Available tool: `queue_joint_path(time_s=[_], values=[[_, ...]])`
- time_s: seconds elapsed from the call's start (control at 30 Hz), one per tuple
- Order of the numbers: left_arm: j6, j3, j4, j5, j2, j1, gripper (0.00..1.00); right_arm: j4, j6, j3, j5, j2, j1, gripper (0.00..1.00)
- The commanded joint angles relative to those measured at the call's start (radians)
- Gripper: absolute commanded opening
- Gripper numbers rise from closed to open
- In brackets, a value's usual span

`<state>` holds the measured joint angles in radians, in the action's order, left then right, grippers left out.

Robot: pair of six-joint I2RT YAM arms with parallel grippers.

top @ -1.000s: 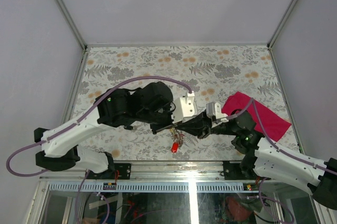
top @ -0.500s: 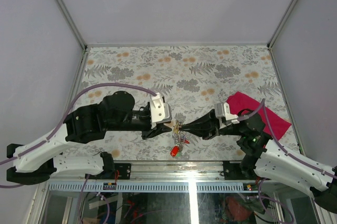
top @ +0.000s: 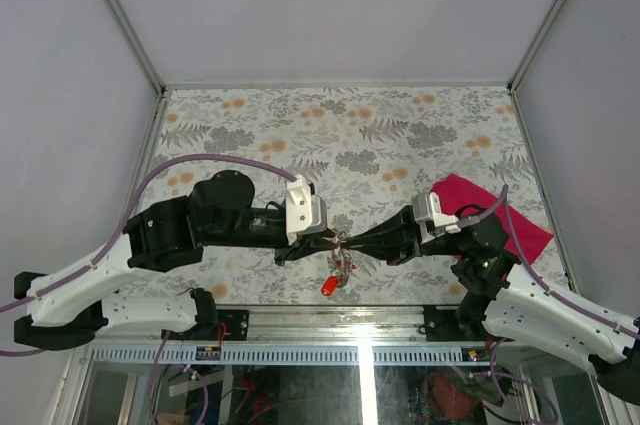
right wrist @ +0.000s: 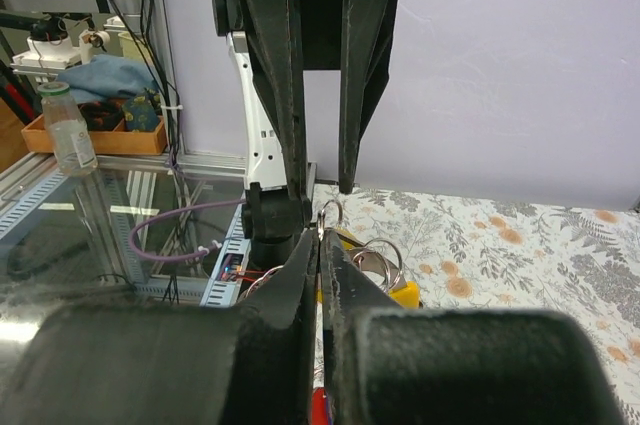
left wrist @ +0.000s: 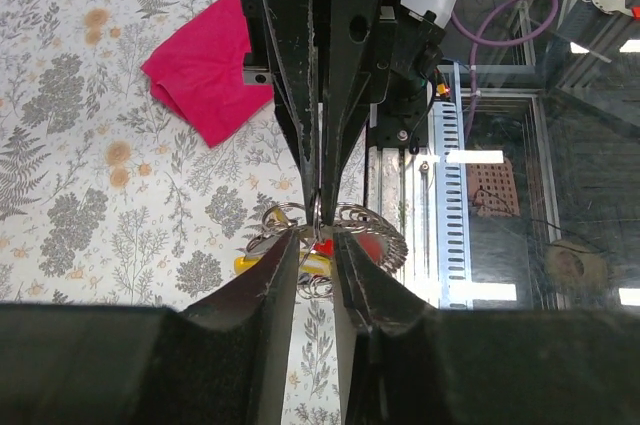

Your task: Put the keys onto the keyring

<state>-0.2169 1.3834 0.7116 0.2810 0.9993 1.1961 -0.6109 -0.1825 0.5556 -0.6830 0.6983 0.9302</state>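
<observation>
From above, we see the left arm (top: 190, 230) reaching from its base at the near left corner, folding at the elbow and stretching almost level toward the right. The right arm (top: 540, 305) mirrors it from the near right corner. The left gripper (top: 328, 237) and the right gripper (top: 352, 239) meet tip to tip over the near-middle of the floral table (top: 400, 135). The keyring (top: 341, 238) sits between the tips, and the keys (top: 336, 270) hang below it, a red head lowest. A magenta cloth (top: 510, 220) lies behind the right wrist.

In the left wrist view, the left gripper (left wrist: 316, 240) points straight at the right gripper (left wrist: 320, 190). Its fingers (left wrist: 270, 275) stand a little apart. The keyring (left wrist: 319, 210) shows edge-on as a thin line at the mouth of that gap; we cannot tell whether they touch it. Red and yellow heads show beyond.

In the right wrist view, the right gripper (right wrist: 318, 235) has its fingers (right wrist: 295, 285) pressed together, clamped on the keyring (right wrist: 330, 213), which stands up from the tips. The left gripper (right wrist: 322, 200) comes down from above with its jaws apart, either side of the loop. A yellow head lies just right.
</observation>
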Motion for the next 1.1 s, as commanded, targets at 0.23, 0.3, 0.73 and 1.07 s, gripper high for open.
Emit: queue_joint_path(time_s=[0.23,0.3,0.73,1.07], values=[[-0.013,0.024,-0.005,0.043,0.017,0.005,0.15,-0.056,-0.017,0.072,-0.020,-0.025,0.005,0.00],[-0.015,0.026,-0.002,0.043,0.020,0.004,0.13,-0.056,-0.016,0.074,-0.020,-0.025,0.004,0.00],[-0.016,0.038,0.017,0.039,0.022,0.005,0.00,-0.064,-0.020,0.072,0.003,-0.049,0.004,0.00],[-0.015,0.039,0.014,0.028,0.016,0.006,0.00,-0.139,-0.052,0.058,0.039,-0.059,0.005,0.00]])
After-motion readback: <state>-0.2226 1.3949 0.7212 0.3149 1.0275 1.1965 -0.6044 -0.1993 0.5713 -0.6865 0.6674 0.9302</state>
